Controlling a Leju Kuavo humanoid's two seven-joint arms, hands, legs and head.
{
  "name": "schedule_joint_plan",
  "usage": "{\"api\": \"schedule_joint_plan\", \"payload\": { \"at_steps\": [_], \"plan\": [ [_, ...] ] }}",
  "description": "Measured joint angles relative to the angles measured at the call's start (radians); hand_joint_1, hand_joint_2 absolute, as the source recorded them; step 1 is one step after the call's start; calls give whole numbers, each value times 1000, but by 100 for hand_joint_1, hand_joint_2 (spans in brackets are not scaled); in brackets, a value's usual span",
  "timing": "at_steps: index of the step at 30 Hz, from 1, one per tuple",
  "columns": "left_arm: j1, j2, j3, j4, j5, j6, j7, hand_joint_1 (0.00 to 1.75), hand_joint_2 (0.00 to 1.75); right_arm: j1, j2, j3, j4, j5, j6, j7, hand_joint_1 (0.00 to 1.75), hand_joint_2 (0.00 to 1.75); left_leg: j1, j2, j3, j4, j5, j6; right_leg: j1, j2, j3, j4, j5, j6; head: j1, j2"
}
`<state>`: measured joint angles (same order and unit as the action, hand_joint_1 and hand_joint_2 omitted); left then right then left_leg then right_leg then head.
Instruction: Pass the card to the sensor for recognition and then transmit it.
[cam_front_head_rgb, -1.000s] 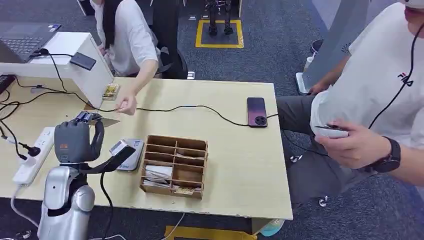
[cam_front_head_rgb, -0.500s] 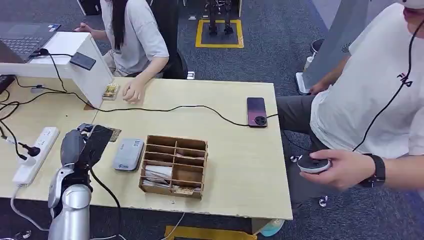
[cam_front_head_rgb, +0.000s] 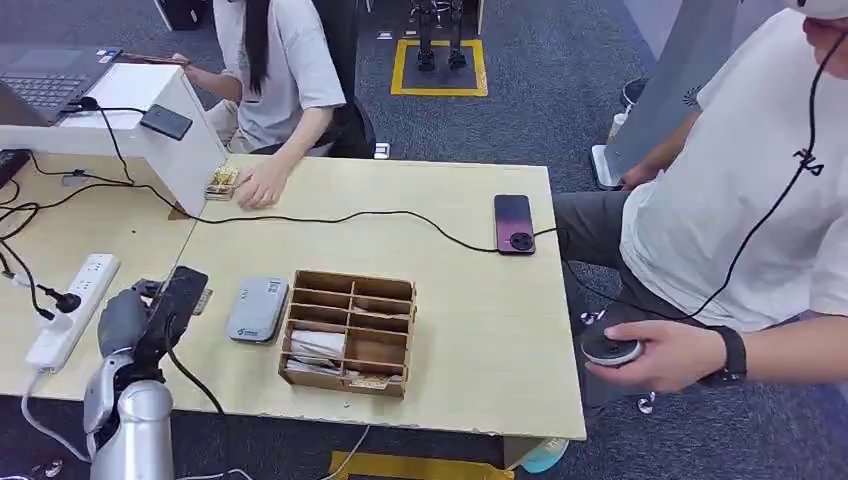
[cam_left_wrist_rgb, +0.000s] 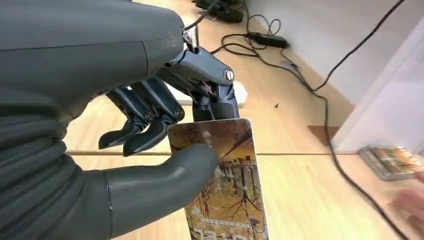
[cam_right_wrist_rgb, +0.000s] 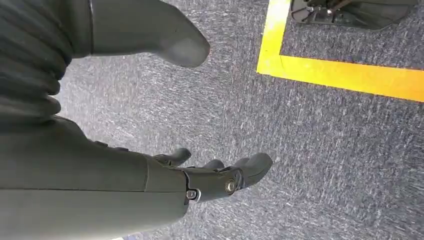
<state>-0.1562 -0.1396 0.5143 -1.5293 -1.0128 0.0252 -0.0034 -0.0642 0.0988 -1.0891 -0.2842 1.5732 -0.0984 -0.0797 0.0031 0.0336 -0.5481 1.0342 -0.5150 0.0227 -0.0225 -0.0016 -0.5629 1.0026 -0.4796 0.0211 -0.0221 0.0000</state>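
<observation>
My left hand (cam_front_head_rgb: 124, 322) hovers over the table's near left part, left of the grey card reader (cam_front_head_rgb: 257, 308) and not touching it. It pinches a card (cam_left_wrist_rgb: 226, 186) printed with brown trees and buildings between thumb (cam_left_wrist_rgb: 165, 175) and fingers (cam_left_wrist_rgb: 150, 107). In the head view only an edge of the card (cam_front_head_rgb: 201, 301) shows past the dark wrist unit. My right hand (cam_right_wrist_rgb: 210, 177) hangs over grey carpet with its fingers apart and holds nothing.
A wooden divided box (cam_front_head_rgb: 348, 333) stands right of the reader. A black cable runs across the table to a phone (cam_front_head_rgb: 513, 223). A power strip (cam_front_head_rgb: 68, 312) lies at the left. A seated person rests a hand (cam_front_head_rgb: 262, 185) by the white box (cam_front_head_rgb: 190, 150). Another person stands at the right.
My left hand has sunk and drawn back toward me and leftwards with the card. The seated person's hand pulled back to the white box. The right person's hand lowered.
</observation>
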Motion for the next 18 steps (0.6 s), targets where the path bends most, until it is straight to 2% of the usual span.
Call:
{"api": "schedule_joint_plan", "payload": {
  "at_steps": [3,6,9,12,15,18],
  "plan": [
    [4,-10,15,12,17,-17,-11,175,175,0,0,5,0,0,1,2,0,175,0,0,0,0,0,0,0,0,0,0,0,0,0,0],
    [16,-24,21,21,82,-58,-27,175,175,0,0,11,0,0,1,1,0,175,0,0,0,0,0,0,0,0,0,0,0,0,0,0],
    [32,-38,35,23,235,-125,-45,175,175,0,0,18,2,0,1,-3,0,175,0,0,0,0,0,0,0,0,0,0,0,0,0,0],
    [58,-50,37,18,368,-156,-48,175,175,0,-1,24,5,0,1,-4,0,175,0,0,0,0,0,0,0,0,0,0,0,0,0,0],
    [72,-59,37,1,459,-172,-26,175,175,0,-2,30,6,0,5,-2,0,175,0,0,0,0,0,0,0,0,0,0,0,0,0,0],
    [76,-65,37,-18,497,-174,-10,175,175,1,-3,36,8,0,10,-1,0,175,0,0,0,0,0,0,0,0,0,0,0,0,0,0]
  ]
}}
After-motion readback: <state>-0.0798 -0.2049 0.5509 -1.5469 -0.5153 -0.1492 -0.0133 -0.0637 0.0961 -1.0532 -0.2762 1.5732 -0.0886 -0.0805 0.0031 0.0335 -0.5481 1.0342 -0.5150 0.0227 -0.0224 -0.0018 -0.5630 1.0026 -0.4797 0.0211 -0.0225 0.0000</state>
